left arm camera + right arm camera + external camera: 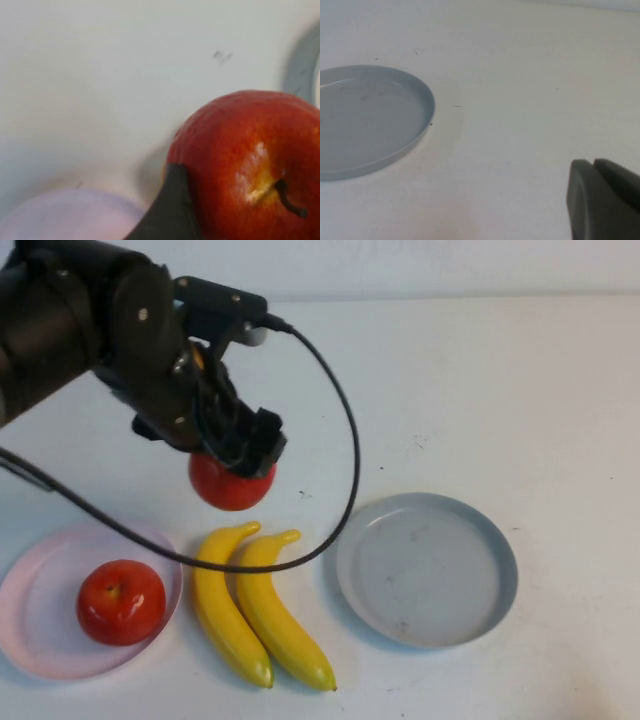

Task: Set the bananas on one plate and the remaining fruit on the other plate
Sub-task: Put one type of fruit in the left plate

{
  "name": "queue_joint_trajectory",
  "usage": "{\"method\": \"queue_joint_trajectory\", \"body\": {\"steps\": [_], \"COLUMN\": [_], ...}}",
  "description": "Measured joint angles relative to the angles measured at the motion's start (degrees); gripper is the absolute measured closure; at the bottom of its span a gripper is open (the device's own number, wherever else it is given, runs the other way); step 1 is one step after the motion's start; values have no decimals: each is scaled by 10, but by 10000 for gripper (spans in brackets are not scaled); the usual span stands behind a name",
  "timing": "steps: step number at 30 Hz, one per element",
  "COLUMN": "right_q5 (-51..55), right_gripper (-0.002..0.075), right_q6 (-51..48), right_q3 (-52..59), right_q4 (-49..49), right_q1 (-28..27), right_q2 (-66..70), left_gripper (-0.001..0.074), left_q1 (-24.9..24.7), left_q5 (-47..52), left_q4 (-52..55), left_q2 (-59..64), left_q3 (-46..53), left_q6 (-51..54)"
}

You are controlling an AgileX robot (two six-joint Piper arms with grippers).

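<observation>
Lengthwise, bananas (255, 605) toward robot

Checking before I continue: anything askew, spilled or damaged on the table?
Nothing stands out. The left gripper grips an apple; the other apple sits on the pink plate. Both bananas lie intact beside the grey-blue plate. Right gripper shut, parked.

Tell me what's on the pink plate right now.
One red apple sits on the pink plate. The second apple is held in the left gripper, off the plate and lifted above the table.

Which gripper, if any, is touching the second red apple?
Touching: left wrist view shows a left gripper finger against the apple. Right gripper is shut, parked beside the grey-blue plate.
</observation>
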Motion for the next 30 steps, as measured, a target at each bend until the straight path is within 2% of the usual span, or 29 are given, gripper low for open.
{"method": "queue_joint_trajectory", "body": {"steps": [5, 12, 17, 27, 30], "right_q5": [0, 0, 0, 0, 0], "right_gripper": [741, 742, 742, 741, 741], "right_q6": [0, 0, 0, 0, 0], "right_q3": [0, 0, 0, 0, 0], "right_q4": [0, 0, 0, 0, 0], "right_q1": [0, 0, 0, 0, 0], "right_q2": [0, 0, 0, 0, 0], "left_gripper": [154, 154, 154, 152, 115], "left_q1": [39, 148, 211, 231, 231], "left_q5": [7, 7, 1, -50, -67], "left_q4": [51, 67, 67, 60, 46], "left_q2": [-82, -186, -215, -203, -196], "left_q3": [97, 208, 256, 318, 331], "left_q6": [-22, -51, -55, -41, -39]}}
